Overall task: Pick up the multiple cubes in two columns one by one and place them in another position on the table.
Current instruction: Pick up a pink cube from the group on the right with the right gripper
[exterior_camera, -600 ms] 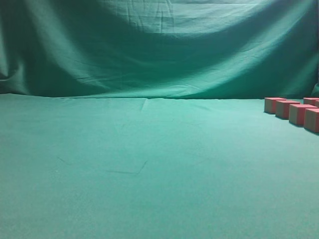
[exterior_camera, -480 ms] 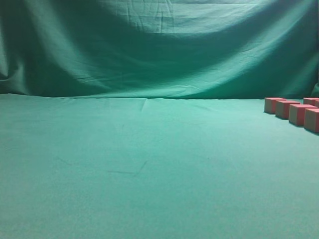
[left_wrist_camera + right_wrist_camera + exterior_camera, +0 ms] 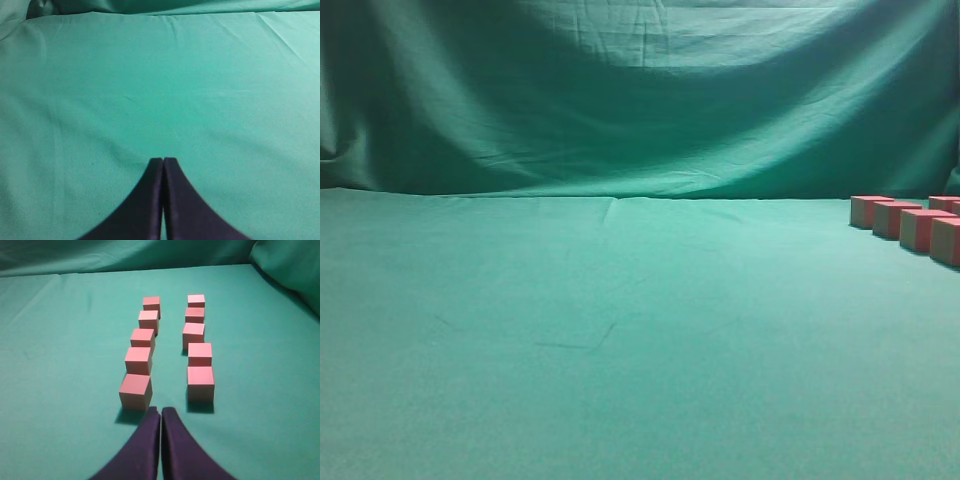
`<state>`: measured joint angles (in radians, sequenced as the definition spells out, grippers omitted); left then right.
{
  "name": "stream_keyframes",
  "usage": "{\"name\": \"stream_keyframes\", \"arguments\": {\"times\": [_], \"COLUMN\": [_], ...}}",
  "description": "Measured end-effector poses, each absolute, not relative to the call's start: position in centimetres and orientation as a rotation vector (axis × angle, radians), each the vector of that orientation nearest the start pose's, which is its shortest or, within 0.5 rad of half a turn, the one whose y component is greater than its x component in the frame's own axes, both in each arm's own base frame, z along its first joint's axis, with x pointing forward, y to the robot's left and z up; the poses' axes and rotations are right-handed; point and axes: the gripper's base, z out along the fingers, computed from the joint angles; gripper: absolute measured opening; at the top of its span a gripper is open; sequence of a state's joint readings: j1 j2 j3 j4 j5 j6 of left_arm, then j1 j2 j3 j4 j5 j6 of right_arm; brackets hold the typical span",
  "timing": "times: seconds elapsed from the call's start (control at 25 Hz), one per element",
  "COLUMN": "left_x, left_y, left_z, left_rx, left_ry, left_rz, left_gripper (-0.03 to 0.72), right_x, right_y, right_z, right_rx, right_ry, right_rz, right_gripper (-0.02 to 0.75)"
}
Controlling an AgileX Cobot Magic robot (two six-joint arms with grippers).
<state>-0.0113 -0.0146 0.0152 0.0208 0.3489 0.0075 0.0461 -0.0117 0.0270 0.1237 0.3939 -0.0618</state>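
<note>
My right gripper [image 3: 161,410] has its dark fingers pressed together, holding nothing, just in front of the cubes [image 3: 136,391]. The ten pink-topped cubes stand on the table [image 3: 60,365] in two columns of five running away from me, with a clear lane between them. My left gripper [image 3: 163,161] is likewise closed and empty over bare green cloth. From the side, the cubes sit at the table's far right edge; wide open cloth stretches left, and a draped green backdrop [image 3: 640,100] hangs behind.
</note>
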Motion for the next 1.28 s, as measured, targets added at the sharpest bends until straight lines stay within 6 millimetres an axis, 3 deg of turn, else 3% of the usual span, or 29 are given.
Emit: {"name": "stream_keyframes", "arguments": {"times": [0.76,1.04,1.28], "left_x": [5.3,5.3,5.3], "left_y": [0.0,0.0,0.0], "left_z": [17.7,17.7,17.7], "left_rx": [0.030,0.030,0.030], "left_ry": [1.833,1.833,1.833], "left_rz": [0.018,0.018,0.018], "left_gripper": [0.000,0.000,0.000], "right_x": [5.2,5.6,5.6], "right_y": [0.7,0.6,0.2], "right_z": [17.1,19.6,21.0], "right_rx": [-0.019,0.226,0.277], "right_ry": [1.877,1.580,1.467], "right_rz": [0.121,0.355,0.374], "right_gripper": [0.000,0.000,0.000]}}
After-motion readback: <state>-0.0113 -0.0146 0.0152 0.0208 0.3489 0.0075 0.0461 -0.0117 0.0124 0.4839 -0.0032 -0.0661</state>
